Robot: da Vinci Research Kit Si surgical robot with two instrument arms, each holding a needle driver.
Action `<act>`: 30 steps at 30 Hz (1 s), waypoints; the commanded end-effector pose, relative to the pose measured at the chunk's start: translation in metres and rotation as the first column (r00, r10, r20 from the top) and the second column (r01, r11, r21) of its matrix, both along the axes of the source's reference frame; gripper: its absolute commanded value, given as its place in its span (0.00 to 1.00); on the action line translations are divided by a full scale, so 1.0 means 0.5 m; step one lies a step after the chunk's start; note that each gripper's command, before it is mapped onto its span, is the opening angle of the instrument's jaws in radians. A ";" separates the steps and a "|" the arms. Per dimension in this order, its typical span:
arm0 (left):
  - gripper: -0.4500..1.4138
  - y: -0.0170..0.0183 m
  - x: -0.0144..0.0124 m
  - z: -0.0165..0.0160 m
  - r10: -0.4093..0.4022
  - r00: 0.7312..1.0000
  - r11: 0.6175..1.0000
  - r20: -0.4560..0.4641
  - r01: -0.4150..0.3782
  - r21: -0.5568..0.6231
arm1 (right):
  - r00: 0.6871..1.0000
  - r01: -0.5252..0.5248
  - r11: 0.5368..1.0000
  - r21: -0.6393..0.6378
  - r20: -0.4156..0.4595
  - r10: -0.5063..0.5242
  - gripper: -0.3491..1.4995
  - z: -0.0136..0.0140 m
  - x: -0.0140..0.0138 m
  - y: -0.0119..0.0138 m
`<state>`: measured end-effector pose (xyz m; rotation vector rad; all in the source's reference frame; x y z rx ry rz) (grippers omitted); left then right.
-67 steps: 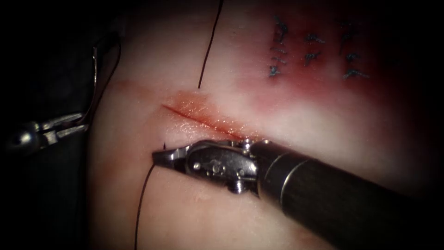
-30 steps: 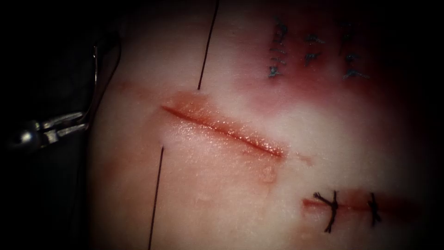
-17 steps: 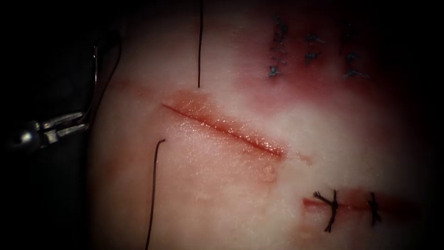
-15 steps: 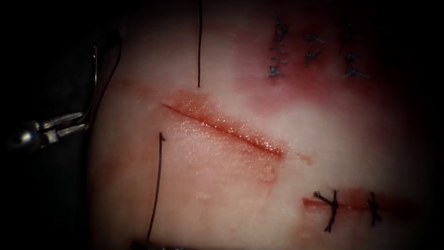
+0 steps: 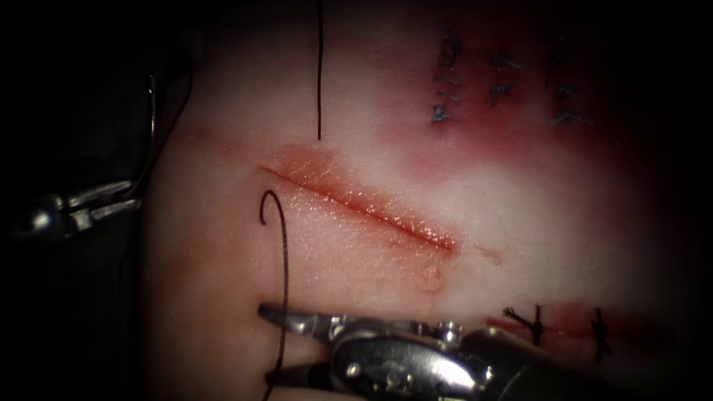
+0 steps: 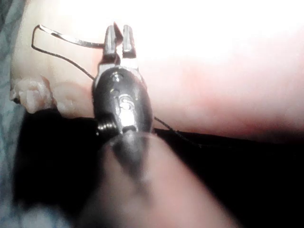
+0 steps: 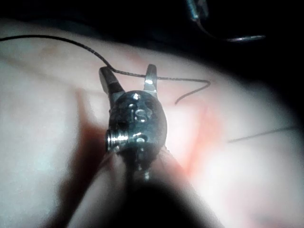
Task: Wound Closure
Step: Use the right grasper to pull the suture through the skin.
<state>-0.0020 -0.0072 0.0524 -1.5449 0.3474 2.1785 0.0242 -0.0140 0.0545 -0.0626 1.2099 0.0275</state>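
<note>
Holding the needle (image 5: 152, 126) near its tip, our left tool (image 5: 119, 199) sits clamped off the tissue's (image 5: 386, 275) left edge; our right tool (image 5: 276, 345) gapes around the thread (image 5: 283, 282), below the cut (image 5: 356, 204).

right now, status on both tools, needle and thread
Left tool shut on needle, clear of tissue, left of cut. Right tool open, straddling thread, holding nothing.

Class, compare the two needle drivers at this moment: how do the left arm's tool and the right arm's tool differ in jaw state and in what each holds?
The left tool has its jaws shut on the needle, left of the cut, off the tissue; the right tool has its jaws open, holding nothing, with the thread running between them. Both are metal needle drivers.
</note>
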 end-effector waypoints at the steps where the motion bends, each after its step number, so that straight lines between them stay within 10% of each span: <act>1: 0.05 0.0011 -0.0008 0.0011 0.000 1.000 1.000 0.001 0.000 -0.002 | 1.000 -0.015 1.000 0.014 -0.019 0.015 0.95 -0.0003 -0.0018 0.0012; 12: 0.05 0.0013 -0.0006 0.0012 0.001 1.000 1.000 0.002 -0.001 -0.002 | 0.990 -0.135 0.989 0.055 -0.043 0.138 0.98 -0.0071 -0.0157 0.0066; 30: 0.05 0.0008 0.0000 0.0012 0.002 1.000 1.000 0.006 -0.002 0.001 | 0.972 -0.154 0.950 0.273 0.215 0.096 0.86 0.0260 0.0025 0.0152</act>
